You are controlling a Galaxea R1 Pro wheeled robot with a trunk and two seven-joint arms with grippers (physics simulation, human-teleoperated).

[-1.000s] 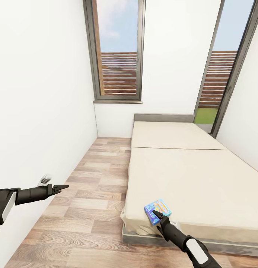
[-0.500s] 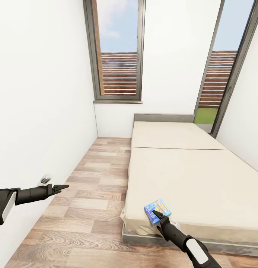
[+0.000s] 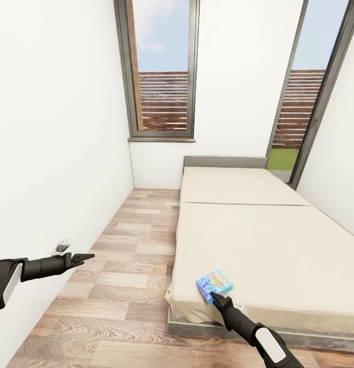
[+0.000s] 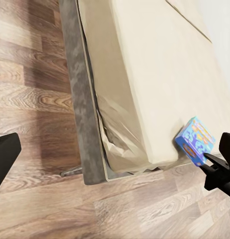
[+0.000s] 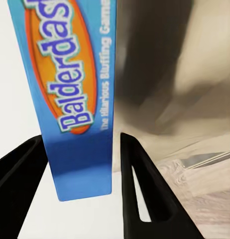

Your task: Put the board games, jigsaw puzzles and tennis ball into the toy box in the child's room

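A blue board game box [image 3: 215, 284] with an orange label sits at the near left corner of the cream bed [image 3: 263, 240]. My right gripper [image 3: 214, 297] is shut on its near edge. In the right wrist view, the box [image 5: 75, 74] stands between the two black fingers [image 5: 137, 174], which press its sides. The left wrist view shows the same box [image 4: 195, 140] at the mattress corner with the right gripper's tip against it. My left gripper [image 3: 87, 257] hangs open over the wood floor near the left wall, holding nothing. The toy box, table, jigsaw puzzles and tennis ball are out of view.
A white wall runs close along the left. Wood-plank floor [image 3: 131, 266] forms a lane between wall and bed. Tall windows [image 3: 163, 71] stand at the far end. The bed's grey base [image 4: 80, 99] edges the floor.
The board game has shifted slightly up and to the left and turned a little in my right gripper. The left arm has not moved.
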